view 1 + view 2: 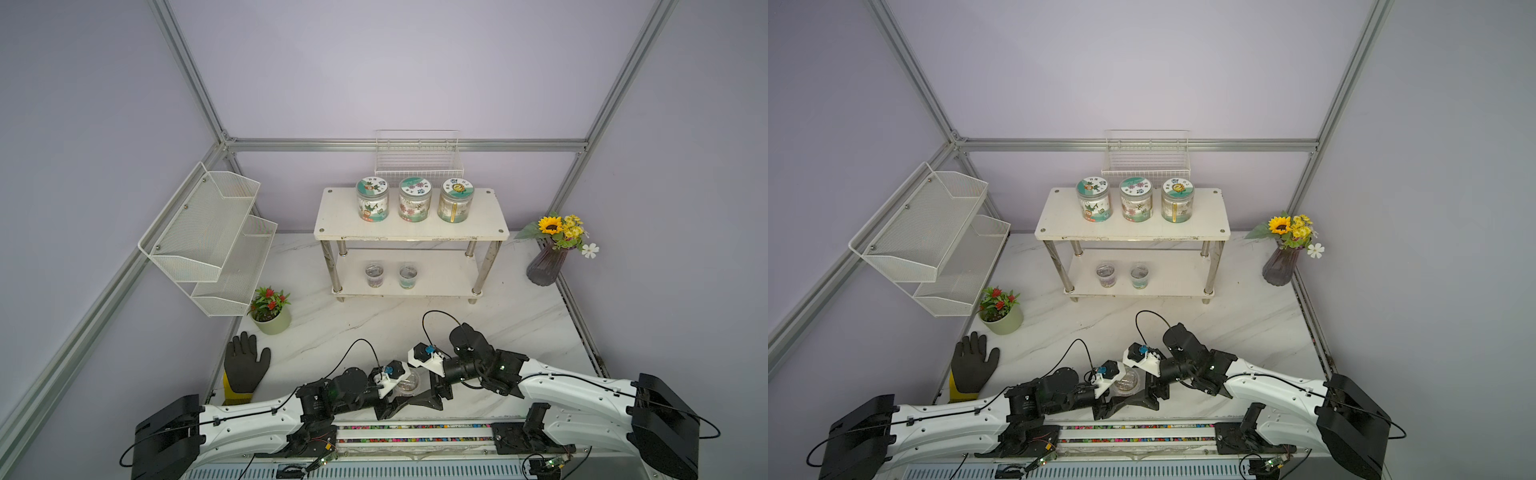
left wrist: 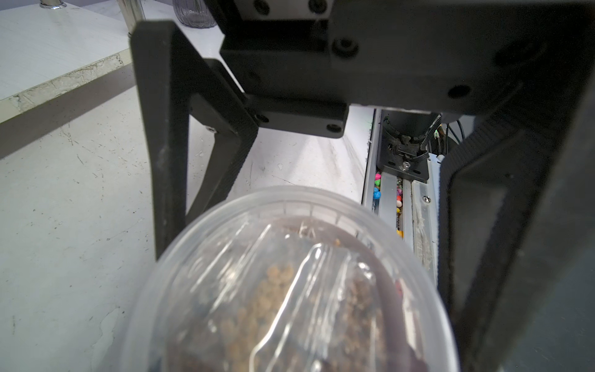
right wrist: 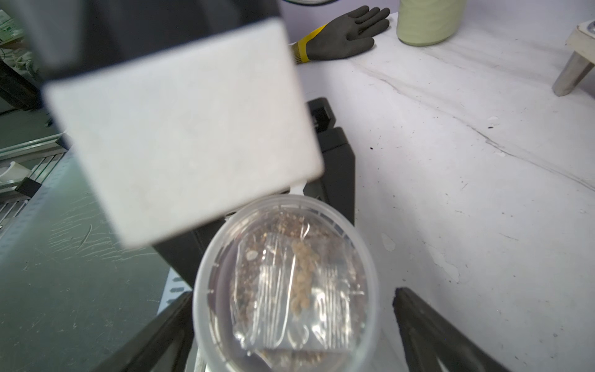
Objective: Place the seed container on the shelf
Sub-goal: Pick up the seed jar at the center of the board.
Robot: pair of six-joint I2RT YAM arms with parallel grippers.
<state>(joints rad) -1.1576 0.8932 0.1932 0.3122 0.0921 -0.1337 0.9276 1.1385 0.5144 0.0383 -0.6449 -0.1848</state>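
Pinching the seed container, the left gripper presents it to the right gripper, spread wide around it, apparently for a handover toward the shelf.

The clear seed container, bagged seeds inside, is upright, well apart from the white 2-tier shelf.

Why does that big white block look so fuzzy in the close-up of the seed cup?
Right wrist view: the white block sits too near the lens, out of focus; the seed container is sharper. Left wrist view: the seed container is soft, with glare streaks.
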